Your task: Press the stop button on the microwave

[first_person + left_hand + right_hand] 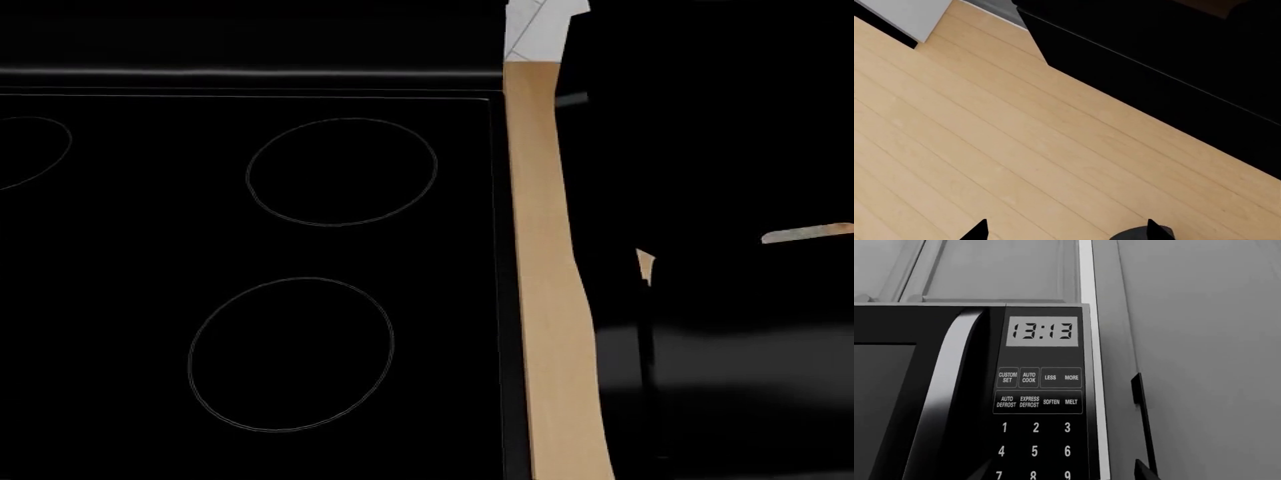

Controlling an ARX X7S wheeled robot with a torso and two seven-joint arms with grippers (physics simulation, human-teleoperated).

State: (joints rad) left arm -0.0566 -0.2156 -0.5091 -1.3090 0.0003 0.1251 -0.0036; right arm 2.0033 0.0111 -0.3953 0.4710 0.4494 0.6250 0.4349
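Note:
In the right wrist view the black microwave fills the lower left of the frame close up. Its control panel shows a display reading 13:13, rows of labelled buttons such as AUTO COOK and MELT, and number keys. No stop button shows; the panel runs out of the frame below the keys. My right gripper is open and empty, its two tips straddling the keypad's lowest visible row. My left gripper is open and empty above a wooden floor.
A black cooktop with ring burners fills the head view, with a wood-coloured strip to its right and darkness beyond. Grey cabinet panels flank the microwave. A black unit and a white cabinet corner stand on the floor.

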